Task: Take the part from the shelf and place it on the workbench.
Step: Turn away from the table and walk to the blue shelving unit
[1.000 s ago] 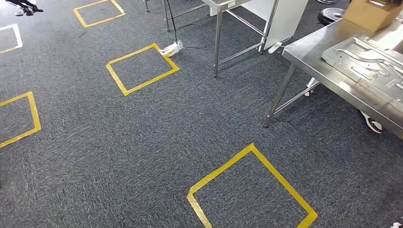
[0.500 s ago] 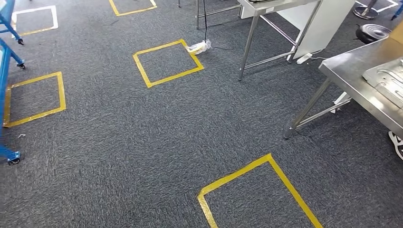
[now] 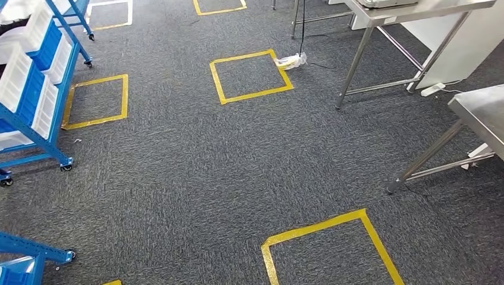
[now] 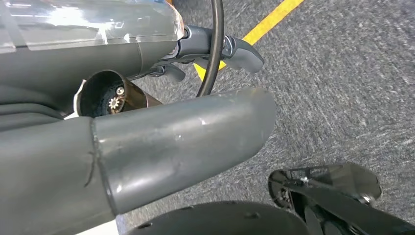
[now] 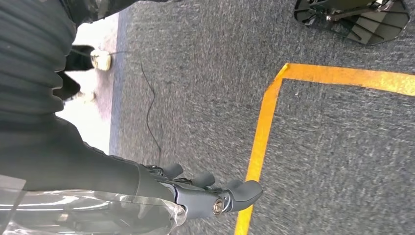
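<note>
A blue metal shelf on wheels (image 3: pixel 37 127) stands at the left on grey carpet, its white plastic bins' (image 3: pixel 24 89) contents not discernible. The steel surface (image 3: pixel 482 113) is cut off at right. The left hand (image 4: pixel 215 49) and right hand (image 5: pixel 205 193) hang, fingers loosely extended, holding nothing.

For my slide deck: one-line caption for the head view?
Blue shelf with white bins at left, steel workbench at right, yellow floor squares between.
</note>
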